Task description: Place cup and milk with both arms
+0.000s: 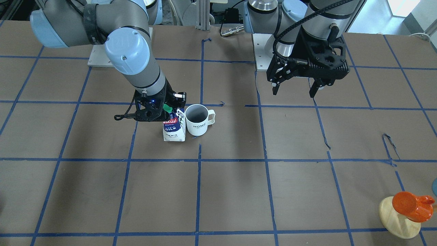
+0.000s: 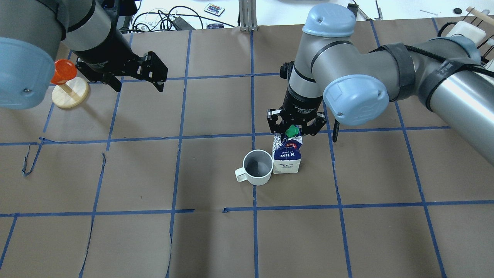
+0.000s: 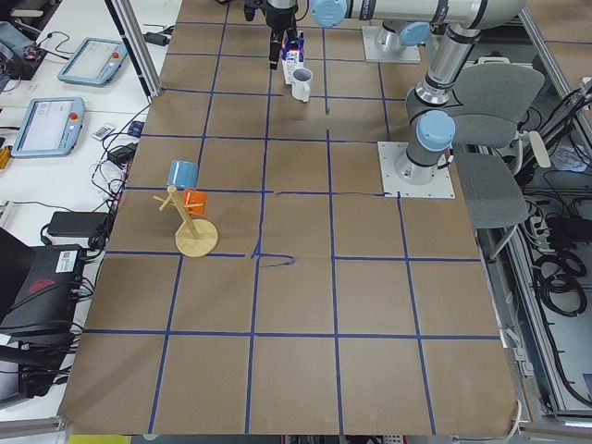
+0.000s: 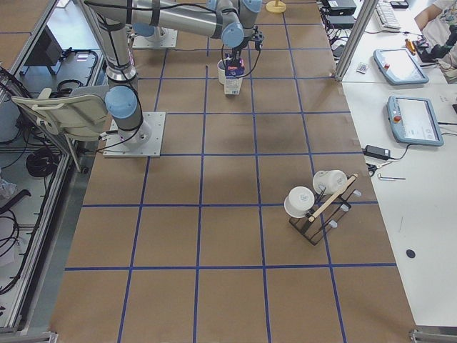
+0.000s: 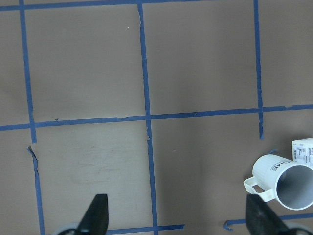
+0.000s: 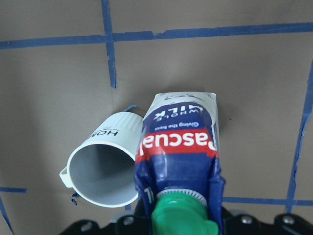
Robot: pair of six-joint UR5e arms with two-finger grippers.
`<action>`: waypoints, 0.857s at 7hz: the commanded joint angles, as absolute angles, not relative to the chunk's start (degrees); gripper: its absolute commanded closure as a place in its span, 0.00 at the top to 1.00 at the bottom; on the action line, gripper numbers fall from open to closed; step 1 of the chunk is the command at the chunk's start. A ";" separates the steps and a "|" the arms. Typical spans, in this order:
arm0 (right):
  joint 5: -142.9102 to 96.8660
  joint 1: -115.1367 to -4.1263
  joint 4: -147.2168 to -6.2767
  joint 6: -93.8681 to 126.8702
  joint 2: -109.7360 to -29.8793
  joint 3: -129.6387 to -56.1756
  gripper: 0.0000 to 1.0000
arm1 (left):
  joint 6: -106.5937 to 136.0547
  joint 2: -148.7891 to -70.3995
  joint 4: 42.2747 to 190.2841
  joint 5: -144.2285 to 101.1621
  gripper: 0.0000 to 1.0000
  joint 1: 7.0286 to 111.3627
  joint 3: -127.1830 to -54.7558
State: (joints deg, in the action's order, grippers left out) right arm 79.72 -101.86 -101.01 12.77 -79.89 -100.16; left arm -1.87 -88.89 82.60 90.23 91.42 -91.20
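The white ribbed cup [image 1: 198, 120] marked "HOME" stands upright on the table, handle pointing away from the milk carton [image 1: 174, 129], which stands upright right beside it, touching or nearly so. My right gripper [image 1: 169, 110] is over the carton and shut on its gabled top by the green cap [image 2: 292, 131]. In the right wrist view the milk [image 6: 178, 137] and cup [image 6: 105, 166] sit side by side. My left gripper [image 2: 133, 82] is open and empty, raised well away from both. In the left wrist view the cup [image 5: 286, 182] is at the lower right.
An orange cup-like thing [image 2: 63, 71] on a wooden disc stand [image 2: 71, 95] sits by the table edge near my left arm. A rack with white cups [image 4: 318, 201] stands at the table's far right end. Blue tape lines grid the brown table [image 2: 216, 239].
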 commanded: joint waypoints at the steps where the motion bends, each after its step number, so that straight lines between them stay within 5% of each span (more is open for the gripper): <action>1: 79.72 -101.87 -101.42 13.01 -79.80 -100.55 0.54 | -1.93 -89.12 82.62 90.70 1.00 91.58 -90.88; 3: 80.06 -101.78 -101.60 13.18 -79.89 -100.11 1.00 | -1.85 -89.03 82.62 90.70 1.00 91.76 -91.23; 6: 81.82 -100.55 -99.59 12.75 -81.82 -93.98 1.00 | -1.85 -88.95 82.62 90.79 1.00 91.76 -91.41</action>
State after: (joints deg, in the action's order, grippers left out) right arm 80.88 -100.97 -100.86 12.99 -80.90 -97.01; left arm -1.85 -88.96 82.62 90.72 91.75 -91.35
